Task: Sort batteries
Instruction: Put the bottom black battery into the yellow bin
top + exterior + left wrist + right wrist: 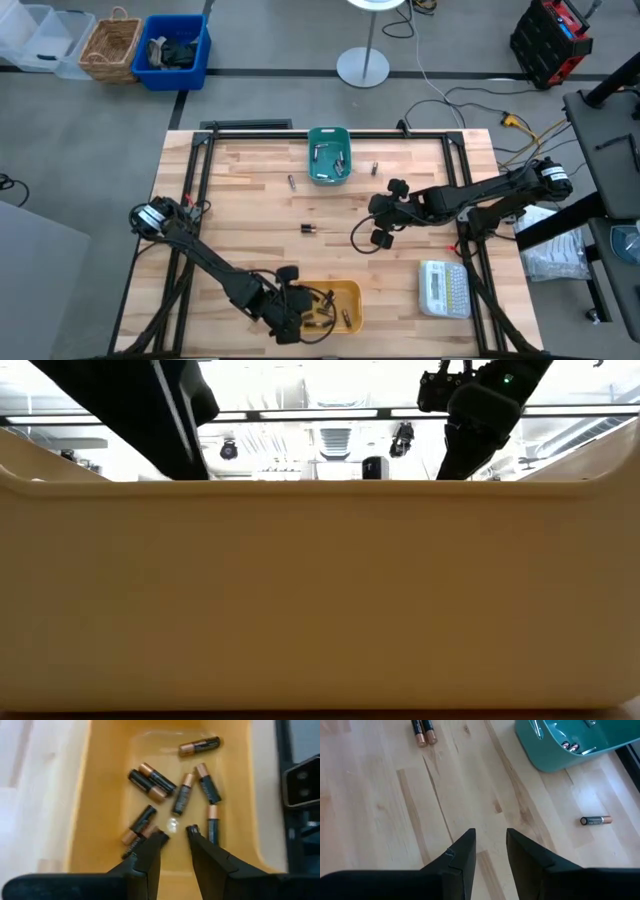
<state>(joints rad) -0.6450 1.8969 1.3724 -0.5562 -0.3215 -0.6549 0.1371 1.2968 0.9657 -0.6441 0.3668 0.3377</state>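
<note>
1. Broadly, the wooden table (pixel 250 190) holds two bins: a teal bin (pixel 329 155) at 12 o'clock and a yellow bin (pixel 335 306) at 6 o'clock, with a white label-maker (pixel 444 288) at about 4 o'clock.
2. Sorting looks well along: the yellow bin already holds a cluster of copper-topped batteries (pixel 172 795), and the teal bin holds a few silvery cells (pixel 328 160).
3. The left gripper (pixel 175 836) hangs over the yellow bin, fingers parted a little with nothing between them, so it seems to be at a drop-off rather than carrying.
4. The right gripper (pixel 490 840) hovers above bare wood right of centre, jaws slightly apart and empty.
5. Left to do, by my reckoning: a pair of batteries (pixel 423 731) at table centre, one loose battery (pixel 595 820) lying apart from the teal bin at its right, and another small cell (pixel 291 182) at about 11 o'clock.
</note>
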